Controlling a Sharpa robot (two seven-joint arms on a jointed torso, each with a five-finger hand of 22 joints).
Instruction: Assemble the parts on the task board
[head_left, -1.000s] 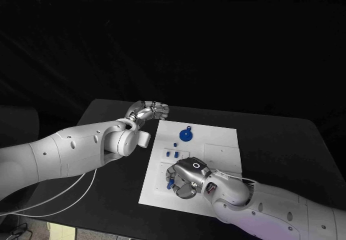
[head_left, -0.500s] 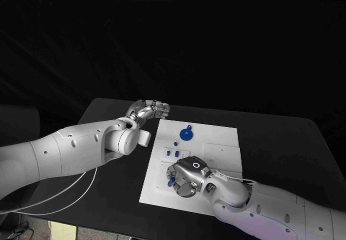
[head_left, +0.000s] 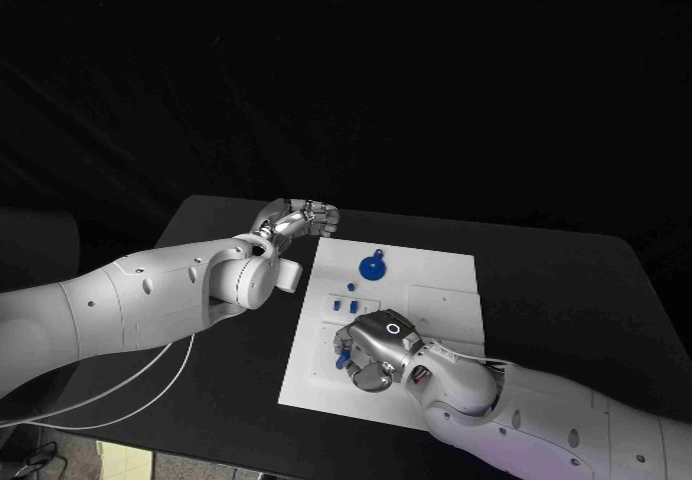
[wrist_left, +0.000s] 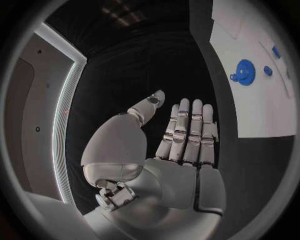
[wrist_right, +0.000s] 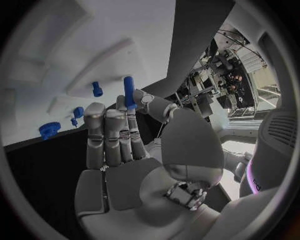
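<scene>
With the right hand (head_left: 369, 352) pinching a blue peg (wrist_right: 129, 91) over the task board (head_left: 437, 300) and the left hand (head_left: 299, 220) empty, fingers straight, keep the peg upright before seating it.

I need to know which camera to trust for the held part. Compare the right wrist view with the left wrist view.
Right wrist view alone: the right hand pinches a blue peg between thumb and finger over the white board; another short peg stands there.

Left wrist view alone: the left hand, fingers straight and together, holds nothing, over the black table.

Both: the board and the round blue wheel.
</scene>
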